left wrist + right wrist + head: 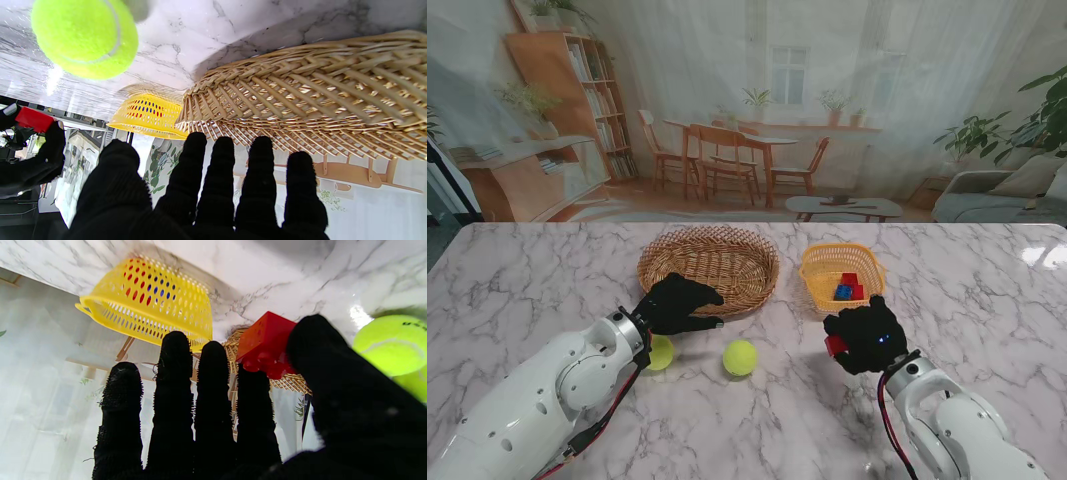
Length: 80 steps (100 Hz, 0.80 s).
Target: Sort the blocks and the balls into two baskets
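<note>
Stand view: marble counter [547, 270] w/ wicker basket [709, 266] at approx 12 o'clock from centre, holding nothing visible. Yellow basket [841, 272] just to its right, at approx 1 o'clock, w/ red and blue blocks [848, 288] inside.

Left hand [677, 304] sits at the wicker basket's near-left rim, approx 7 o'clock of the basket. Wrist view shows its fingers [220, 173] straight and spread, nothing between them, so it's apart and holding nothing. The basket's woven wall [317, 96] fills much of that view.

Two tennis balls on the counter: one ball [661, 352] tucked right by the left wrist, partly hidden by it; second ball [740, 357] in the open btwn the two arms, near 6 o'clock of the wicker basket. They lie apart from each other.

Right hand [865, 338] is nearer to me than the yellow basket, approx 6 o'clock of it, not over it. It's clamped on a red block [265, 345], pinched btwn thumb and index finger; other fingers straight. Block pokes out on the hand's left side [835, 345] in the stand view.
</note>
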Each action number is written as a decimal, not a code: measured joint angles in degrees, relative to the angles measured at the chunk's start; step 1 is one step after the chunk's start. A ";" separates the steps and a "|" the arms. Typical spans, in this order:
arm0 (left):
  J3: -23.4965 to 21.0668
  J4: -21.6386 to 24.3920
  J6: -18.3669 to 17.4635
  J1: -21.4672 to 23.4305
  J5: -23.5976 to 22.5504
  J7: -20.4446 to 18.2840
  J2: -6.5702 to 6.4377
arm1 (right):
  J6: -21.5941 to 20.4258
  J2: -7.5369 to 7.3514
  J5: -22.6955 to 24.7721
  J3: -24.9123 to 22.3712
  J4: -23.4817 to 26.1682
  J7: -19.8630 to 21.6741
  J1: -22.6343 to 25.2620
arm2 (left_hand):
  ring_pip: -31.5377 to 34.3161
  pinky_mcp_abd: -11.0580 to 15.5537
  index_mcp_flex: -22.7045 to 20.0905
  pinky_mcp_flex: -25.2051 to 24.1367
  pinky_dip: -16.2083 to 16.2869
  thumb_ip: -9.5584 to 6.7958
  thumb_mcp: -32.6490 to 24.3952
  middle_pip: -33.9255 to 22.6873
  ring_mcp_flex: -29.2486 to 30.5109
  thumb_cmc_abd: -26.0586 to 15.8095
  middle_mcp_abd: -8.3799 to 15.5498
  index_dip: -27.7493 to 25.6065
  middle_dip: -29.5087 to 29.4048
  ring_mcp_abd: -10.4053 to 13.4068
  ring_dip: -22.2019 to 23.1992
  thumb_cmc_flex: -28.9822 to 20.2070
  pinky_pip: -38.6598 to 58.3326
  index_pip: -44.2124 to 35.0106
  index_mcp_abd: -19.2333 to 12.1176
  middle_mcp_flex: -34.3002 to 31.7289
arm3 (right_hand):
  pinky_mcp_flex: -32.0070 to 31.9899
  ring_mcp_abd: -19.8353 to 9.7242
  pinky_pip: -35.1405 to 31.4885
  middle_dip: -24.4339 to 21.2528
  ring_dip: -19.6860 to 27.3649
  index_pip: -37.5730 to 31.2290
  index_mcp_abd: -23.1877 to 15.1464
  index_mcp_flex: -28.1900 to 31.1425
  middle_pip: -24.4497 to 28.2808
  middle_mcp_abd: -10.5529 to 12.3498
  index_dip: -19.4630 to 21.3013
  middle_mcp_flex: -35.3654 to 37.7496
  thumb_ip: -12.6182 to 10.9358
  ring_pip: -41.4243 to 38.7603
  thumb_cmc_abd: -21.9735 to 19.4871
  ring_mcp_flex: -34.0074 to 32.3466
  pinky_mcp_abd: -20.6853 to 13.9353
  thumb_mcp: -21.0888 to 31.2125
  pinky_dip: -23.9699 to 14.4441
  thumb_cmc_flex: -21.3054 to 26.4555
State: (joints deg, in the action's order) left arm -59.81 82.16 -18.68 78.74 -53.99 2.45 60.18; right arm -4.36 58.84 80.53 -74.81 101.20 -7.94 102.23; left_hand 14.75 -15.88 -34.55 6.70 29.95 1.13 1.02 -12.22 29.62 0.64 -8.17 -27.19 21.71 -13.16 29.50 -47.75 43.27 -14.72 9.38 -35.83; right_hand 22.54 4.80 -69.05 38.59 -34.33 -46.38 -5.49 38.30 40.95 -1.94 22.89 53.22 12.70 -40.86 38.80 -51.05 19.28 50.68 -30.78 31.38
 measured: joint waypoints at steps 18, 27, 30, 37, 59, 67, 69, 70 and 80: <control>-0.06 0.04 0.00 0.00 -0.02 0.01 0.00 | -1.53 -0.09 -1.16 0.53 0.69 4.01 -3.36 | 0.00 0.00 0.00 0.00 0.00 0.00 0.00 0.00 0.00 0.00 0.00 0.00 0.00 0.00 0.00 0.00 0.00 0.00 0.00 0.00 | -0.02 0.00 0.00 -0.04 0.00 0.00 0.00 0.00 0.00 0.00 0.00 0.00 0.00 0.04 0.00 0.00 0.02 -0.04 0.03 0.00; -0.05 0.07 0.00 0.00 -0.02 0.01 0.00 | -2.30 -0.14 -1.96 1.15 0.69 6.00 -5.49 | 0.00 0.00 0.00 0.00 0.00 0.00 0.00 0.00 0.00 0.00 0.00 0.00 0.00 0.00 0.00 0.00 0.00 0.00 0.00 0.00 | -0.02 0.00 0.00 -0.11 0.00 -0.01 0.00 0.02 0.00 0.00 0.00 0.21 0.00 0.05 0.00 0.00 0.55 -0.15 0.05 0.00; -0.04 0.07 0.00 0.00 -0.02 0.01 0.00 | -2.53 -0.17 -2.14 1.44 0.59 6.22 -6.31 | 0.00 0.00 0.00 0.00 0.00 0.00 0.00 0.00 0.00 0.00 0.00 0.00 0.00 0.00 0.00 0.00 0.00 0.00 0.00 0.00 | -0.02 0.00 0.00 -0.12 0.00 -0.01 0.00 0.02 0.00 0.00 0.00 0.21 0.00 0.05 0.00 0.00 0.56 -0.23 0.05 0.00; 0.02 0.07 0.01 0.00 -0.02 -0.02 0.00 | -2.97 -0.21 -2.63 2.18 0.13 6.47 -8.27 | 0.00 0.00 0.00 0.00 0.00 0.00 0.00 0.00 0.00 0.00 0.00 0.00 0.00 0.00 0.00 0.00 0.00 0.00 0.00 0.00 | -0.02 0.00 0.00 -0.15 0.00 -0.03 0.00 0.03 0.00 0.01 0.00 0.21 0.00 0.06 0.00 0.00 0.57 -0.34 0.10 0.00; 0.08 0.11 0.02 -0.02 0.00 -0.15 -0.01 | -3.20 -0.27 -6.38 5.69 -3.84 11.08 -16.39 | 0.00 0.00 0.00 0.00 0.00 0.00 0.00 0.00 0.00 0.00 0.00 0.00 0.00 0.00 0.00 0.00 0.00 0.00 0.00 0.00 | -0.04 0.00 0.00 -0.22 0.00 -0.28 0.00 0.04 -0.01 0.02 -0.01 0.17 0.00 0.08 0.00 0.00 0.58 -0.62 0.44 0.00; 0.08 0.11 0.01 -0.02 0.00 -0.14 -0.01 | -3.14 -0.27 -6.46 6.68 -5.09 12.00 -18.76 | 0.00 0.00 0.00 0.00 0.00 0.00 0.00 0.00 0.00 0.00 0.00 0.00 0.00 0.00 0.00 0.00 0.00 0.00 0.00 0.00 | -0.04 0.00 0.00 -0.36 0.00 -0.28 0.00 0.04 -0.04 0.02 -0.01 0.16 0.00 0.08 0.00 0.00 0.58 -0.62 0.45 0.00; 0.08 0.11 0.01 -0.02 0.00 -0.12 -0.01 | -3.13 -0.27 -6.44 6.91 -5.36 12.07 -19.29 | 0.00 0.00 0.00 0.00 0.00 0.00 0.00 0.00 0.00 0.00 0.00 0.00 0.00 0.00 0.00 0.00 0.00 0.00 0.00 0.00 | -0.04 0.00 0.00 -0.51 0.00 -0.28 0.00 0.04 -0.05 0.02 -0.01 0.15 0.00 0.08 0.00 0.00 0.58 -0.62 0.45 0.00; 0.07 0.11 0.01 -0.02 0.00 -0.11 -0.01 | -3.11 -0.28 -6.43 7.03 -5.50 12.12 -19.55 | 0.00 0.00 0.00 0.00 0.00 0.00 0.00 0.00 0.00 0.00 0.00 0.00 0.00 0.00 0.00 0.00 0.00 0.00 0.00 0.00 | -0.04 0.00 0.00 -0.58 0.00 -0.28 0.00 0.04 -0.05 0.02 -0.01 0.15 0.00 0.08 0.00 0.00 0.58 -0.62 0.45 0.00; -0.01 0.11 0.01 -0.02 0.00 -0.03 0.00 | -3.09 -0.43 -6.17 8.85 -7.25 12.89 -22.49 | 0.00 0.00 0.00 0.00 0.00 0.00 0.00 0.00 0.00 0.00 0.00 0.00 0.00 0.00 0.00 0.00 0.00 0.00 0.00 0.00 | -0.05 0.00 0.00 -0.71 0.00 -0.28 0.00 0.04 -0.07 0.04 -0.01 0.14 0.00 0.09 -0.02 0.00 0.58 -0.68 0.46 0.00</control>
State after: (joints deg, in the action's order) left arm -59.82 82.27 -18.67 78.72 -53.99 2.43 60.18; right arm -7.45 58.42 74.36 -65.96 93.95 4.95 79.74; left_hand 14.75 -15.88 -34.55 6.70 29.95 1.13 1.02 -12.22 29.62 0.64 -8.17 -27.19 21.72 -13.16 29.50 -47.75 43.27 -14.72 9.38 -35.83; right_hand 22.49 4.80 -69.05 37.89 -34.33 -46.66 -5.49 38.34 40.88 -1.90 22.88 53.36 12.70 -40.77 38.78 -51.05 19.86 50.00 -30.32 31.38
